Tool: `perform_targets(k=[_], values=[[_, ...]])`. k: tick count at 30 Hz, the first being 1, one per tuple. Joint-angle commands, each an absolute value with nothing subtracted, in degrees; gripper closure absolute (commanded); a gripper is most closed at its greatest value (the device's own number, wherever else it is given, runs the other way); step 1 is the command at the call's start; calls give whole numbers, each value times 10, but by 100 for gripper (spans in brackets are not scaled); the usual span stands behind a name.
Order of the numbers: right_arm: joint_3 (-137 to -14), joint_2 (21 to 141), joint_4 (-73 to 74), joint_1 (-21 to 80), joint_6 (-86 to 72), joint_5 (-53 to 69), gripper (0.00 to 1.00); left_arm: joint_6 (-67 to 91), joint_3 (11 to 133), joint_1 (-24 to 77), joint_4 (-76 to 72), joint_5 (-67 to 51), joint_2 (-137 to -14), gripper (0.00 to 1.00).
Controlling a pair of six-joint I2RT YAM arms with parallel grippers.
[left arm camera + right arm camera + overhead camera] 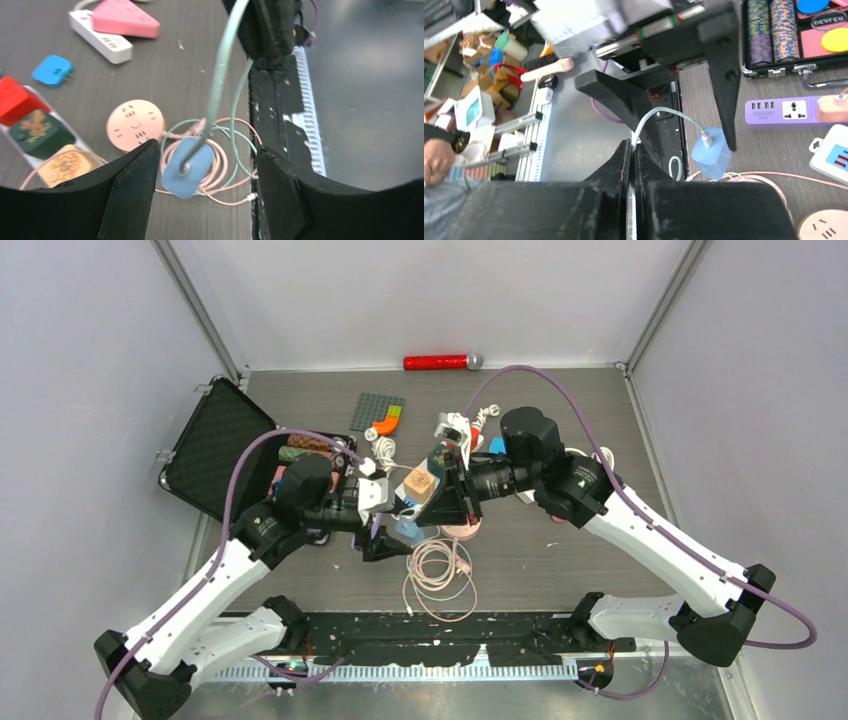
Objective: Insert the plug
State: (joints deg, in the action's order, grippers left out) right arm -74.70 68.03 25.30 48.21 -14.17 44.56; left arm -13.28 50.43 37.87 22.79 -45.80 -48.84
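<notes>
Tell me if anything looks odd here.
The right pincer is shut on the pale green cable, not the blue charger itself; the charger sits askew over the tangled pink cable, inside the open left pincer.

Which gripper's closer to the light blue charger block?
Left. The left gripper has its open jaws either side of the light blue charger block; the right gripper is shut on the pale green cable farther along.

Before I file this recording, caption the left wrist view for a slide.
Open left tool framing the blue charger on its pale green cable, round pink socket alongside.
</notes>
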Motion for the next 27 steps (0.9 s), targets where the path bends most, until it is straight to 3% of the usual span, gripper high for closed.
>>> perform_targets(k=[1,6,9,14,21,24,27], values=[[-777,675,274,485,-63,523,95,-234,569,377,377,-542,-546,30],[-774,675,274,485,-62,519,95,-273,620,377,466,-559,-618,48],[-769,676,269,486,-68,515,94,-290,628,377,489,-569,-640,53],[-764,674,265,485,-71,518,95,-316,651,377,524,-548,-663,50],[-763,668,265,485,-74,511,94,-303,651,377,514,-534,-664,58],[-762,669,264,485,-77,508,94,-292,647,377,501,-532,-660,71],[-760,669,265,485,-80,505,95,-281,643,377,487,-529,-656,91]])
